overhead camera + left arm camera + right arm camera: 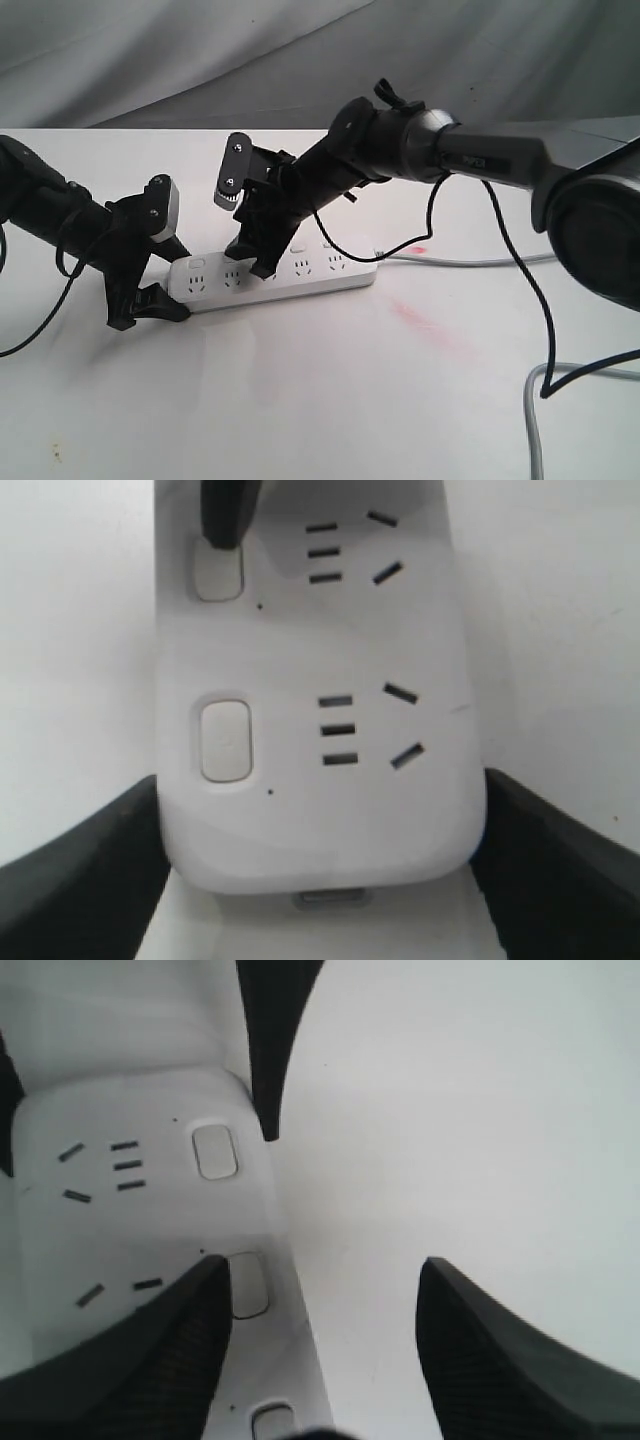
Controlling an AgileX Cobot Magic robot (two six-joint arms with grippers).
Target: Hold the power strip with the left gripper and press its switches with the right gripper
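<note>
The white power strip (300,278) lies flat on the table. My left gripper (172,278) is shut on its rounded left end, and in the left wrist view both black jaws press the sides of the power strip (320,820). My right gripper (250,258) hangs open over the strip. One of its fingertips (225,510) sits on the end of the second of the switches (218,575). The first switch (224,740) is uncovered. In the right wrist view my right gripper (322,1265) has one finger beside that second switch (247,1285) and the other over bare table.
The strip's grey cord (470,262) runs off to the right. A thicker grey cable (535,420) and a loose black cable (520,270) lie at the right. Pink smears (430,325) mark the white table (300,400). A grey cloth (200,50) hangs behind.
</note>
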